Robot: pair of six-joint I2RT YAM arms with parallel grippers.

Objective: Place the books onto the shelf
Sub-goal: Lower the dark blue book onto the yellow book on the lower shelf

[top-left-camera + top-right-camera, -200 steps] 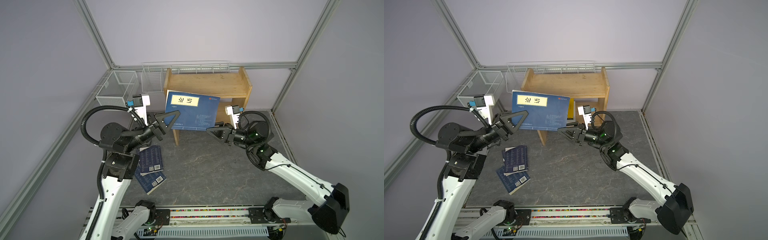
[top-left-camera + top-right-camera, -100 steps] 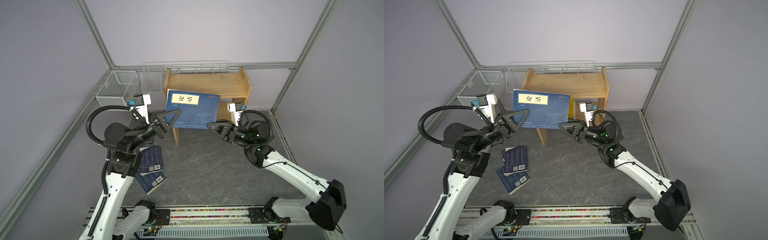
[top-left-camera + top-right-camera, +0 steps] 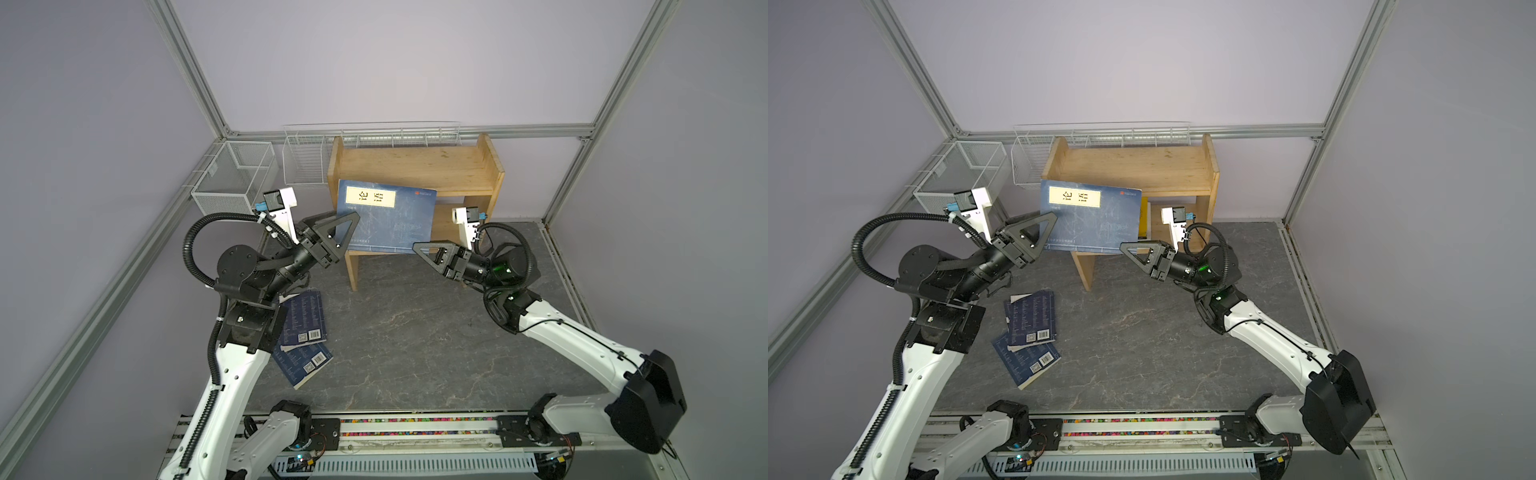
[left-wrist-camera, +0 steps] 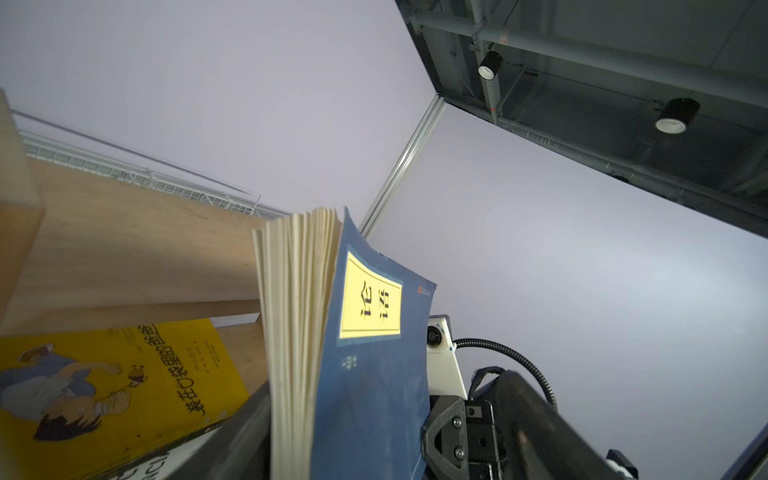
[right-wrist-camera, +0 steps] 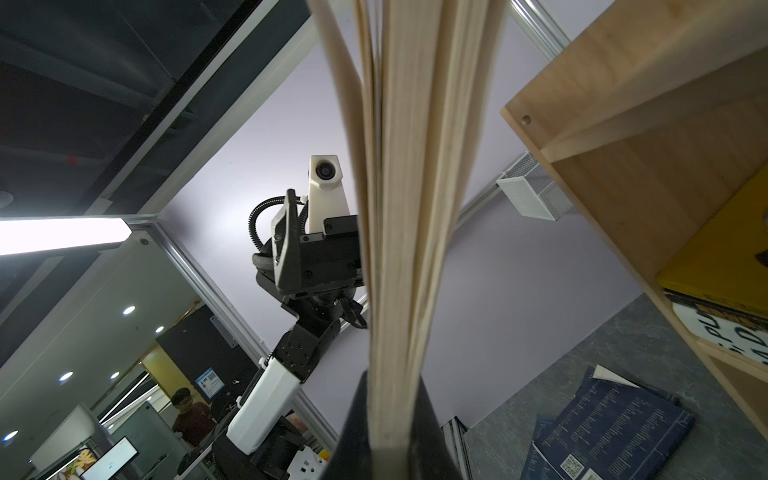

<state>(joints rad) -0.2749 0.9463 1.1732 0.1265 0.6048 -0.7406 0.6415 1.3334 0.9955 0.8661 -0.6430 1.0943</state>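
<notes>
Links (image 3: pixel 582 345) are white, end effectors (image 3: pixel 351 218) (image 3: pixel 417 246) black (ribbed cables (image 3: pixel 189 245)).

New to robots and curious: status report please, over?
Left gripper open at book edge. Right gripper shut on book, upright before shelf. Nothing blocking top tier.

At the back left you had a mesh basket (image 3: pixel 233 178) and, just beside it, a wire basket (image 3: pixel 303 164), with a long wire rack (image 3: pixel 401 134) along the lilac back wall (image 3: pixel 395 62). A grey marbled mat (image 3: pixel 415 332) covered the floor inside the metal frame (image 3: pixel 189 70). Outside, the right wrist view caught a man (image 5: pixel 187 415) in a dark red shirt and a lit strip lamp (image 5: pixel 62 237) overhead.
</notes>
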